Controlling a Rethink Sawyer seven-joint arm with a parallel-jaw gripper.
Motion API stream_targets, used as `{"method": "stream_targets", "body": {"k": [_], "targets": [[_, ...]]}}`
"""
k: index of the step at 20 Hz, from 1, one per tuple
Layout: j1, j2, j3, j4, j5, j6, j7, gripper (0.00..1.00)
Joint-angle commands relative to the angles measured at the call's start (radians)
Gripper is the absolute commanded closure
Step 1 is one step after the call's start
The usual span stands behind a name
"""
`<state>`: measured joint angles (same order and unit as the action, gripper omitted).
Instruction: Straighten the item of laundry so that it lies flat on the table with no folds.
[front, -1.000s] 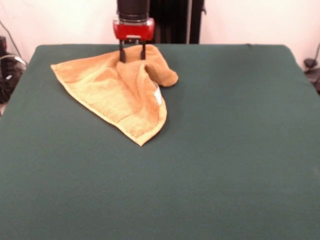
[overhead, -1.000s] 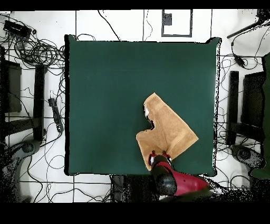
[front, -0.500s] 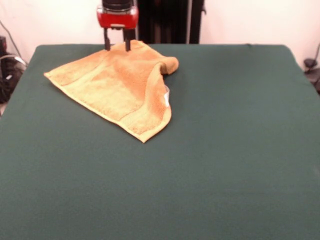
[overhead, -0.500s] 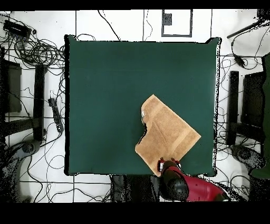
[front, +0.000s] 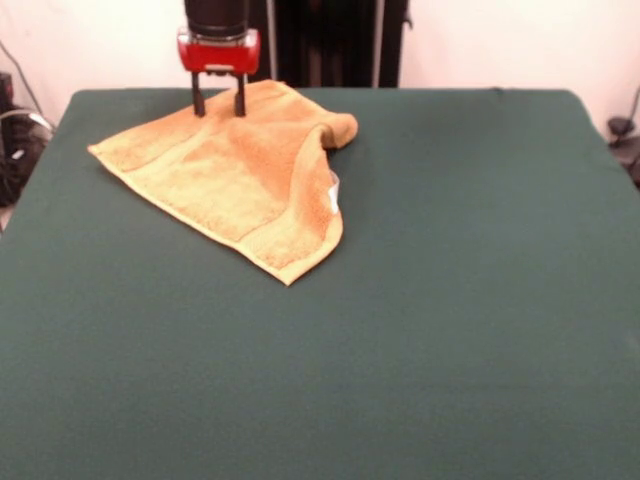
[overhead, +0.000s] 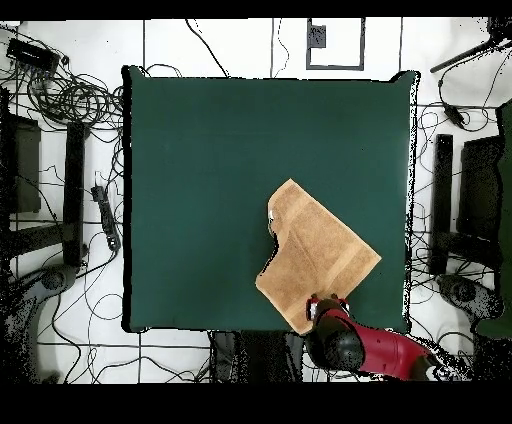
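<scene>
Robot lab: cables (overhead: 70, 95) strewn around the table (overhead: 220, 150).

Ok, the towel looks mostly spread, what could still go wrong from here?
The towel has one corner folded under near the white tag; leaving now would probably keep that fold. It also lies close to the table edge by the robot's base, so another pull that way might drag it off. The open hand sits at the cloth and could snag it.

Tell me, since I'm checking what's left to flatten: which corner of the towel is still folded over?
The corner by the white tag on the towel: it curls into a rolled lump, front view's right side. The other corners lie flat on the table.
</scene>
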<state>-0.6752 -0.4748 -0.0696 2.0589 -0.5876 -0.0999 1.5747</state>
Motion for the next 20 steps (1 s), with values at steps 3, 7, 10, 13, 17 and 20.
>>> {"method": "stream_targets", "body": {"k": [3, 7, 10, 13, 17, 20], "targets": [[0.080, 0.138, 0.041, -0.182, 0.016, -0.050, 0.129, 0.00], [0.119, 0.163, 0.036, -0.187, 0.050, -0.077, 0.158, 0.00], [0.113, 0.161, 0.061, -0.187, 0.054, -0.046, 0.156, 0.00], [0.117, 0.156, 0.064, -0.193, 0.047, -0.047, 0.151, 1.00], [0.124, 0.147, 0.060, -0.189, 0.060, -0.021, 0.154, 1.00], [0.137, 0.137, 0.055, -0.191, 0.066, 0.001, 0.151, 1.00]]}}
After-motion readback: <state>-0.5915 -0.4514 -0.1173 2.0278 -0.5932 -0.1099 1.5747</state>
